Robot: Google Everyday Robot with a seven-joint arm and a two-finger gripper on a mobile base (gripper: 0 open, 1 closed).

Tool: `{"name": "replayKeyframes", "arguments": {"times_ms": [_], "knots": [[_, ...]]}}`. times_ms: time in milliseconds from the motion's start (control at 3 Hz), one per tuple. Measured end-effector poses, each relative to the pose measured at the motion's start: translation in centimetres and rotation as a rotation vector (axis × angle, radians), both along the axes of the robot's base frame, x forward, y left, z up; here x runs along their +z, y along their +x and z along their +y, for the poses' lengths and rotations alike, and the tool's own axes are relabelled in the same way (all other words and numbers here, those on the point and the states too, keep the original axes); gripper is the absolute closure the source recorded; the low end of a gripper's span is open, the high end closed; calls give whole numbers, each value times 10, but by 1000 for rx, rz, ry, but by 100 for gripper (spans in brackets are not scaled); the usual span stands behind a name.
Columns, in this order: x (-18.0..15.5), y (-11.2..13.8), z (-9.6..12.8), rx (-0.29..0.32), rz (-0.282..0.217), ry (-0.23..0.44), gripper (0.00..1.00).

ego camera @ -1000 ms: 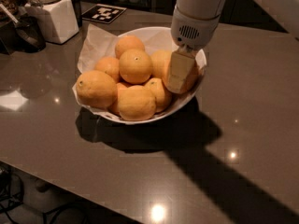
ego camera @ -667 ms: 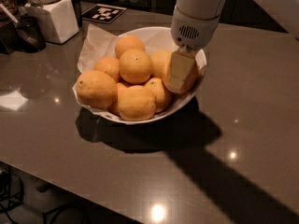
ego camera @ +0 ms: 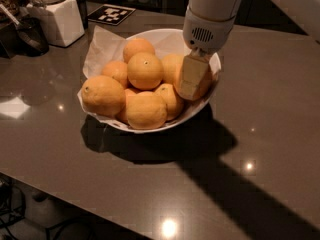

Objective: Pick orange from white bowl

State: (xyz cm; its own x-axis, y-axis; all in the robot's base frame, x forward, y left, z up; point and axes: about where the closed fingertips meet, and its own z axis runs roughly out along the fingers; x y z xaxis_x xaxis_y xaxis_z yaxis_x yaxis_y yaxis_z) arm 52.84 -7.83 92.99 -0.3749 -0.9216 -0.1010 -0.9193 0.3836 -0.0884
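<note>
The white bowl (ego camera: 150,36), lined with crinkled white paper, stands on the dark countertop and holds several oranges. My gripper (ego camera: 194,84) reaches down from above into the right side of the bowl. Its pale tan end sits against a deeper-coloured orange (ego camera: 209,82) by the right rim. That orange is mostly hidden behind the gripper, with only a sliver showing. Paler oranges with dark stem dots are piled to the left, one on top (ego camera: 144,70) and a large one at the far left (ego camera: 103,95).
A white square jar (ego camera: 56,15) stands at the back left beside a dark scoop or mug (ego camera: 30,34). A black-and-white marker tag (ego camera: 111,14) lies behind the bowl. The counter's front edge runs diagonally at the lower left, with floor and cables below.
</note>
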Motion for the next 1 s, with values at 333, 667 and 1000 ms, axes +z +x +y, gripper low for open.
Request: {"name": "replayKeyframes", "arguments": {"times_ms": [333, 667, 1000], "knots": [[0, 0, 0, 0, 0, 0, 100], [5, 5, 4, -1, -18, 35, 100], [23, 3, 2, -19, -45, 83, 100]]}}
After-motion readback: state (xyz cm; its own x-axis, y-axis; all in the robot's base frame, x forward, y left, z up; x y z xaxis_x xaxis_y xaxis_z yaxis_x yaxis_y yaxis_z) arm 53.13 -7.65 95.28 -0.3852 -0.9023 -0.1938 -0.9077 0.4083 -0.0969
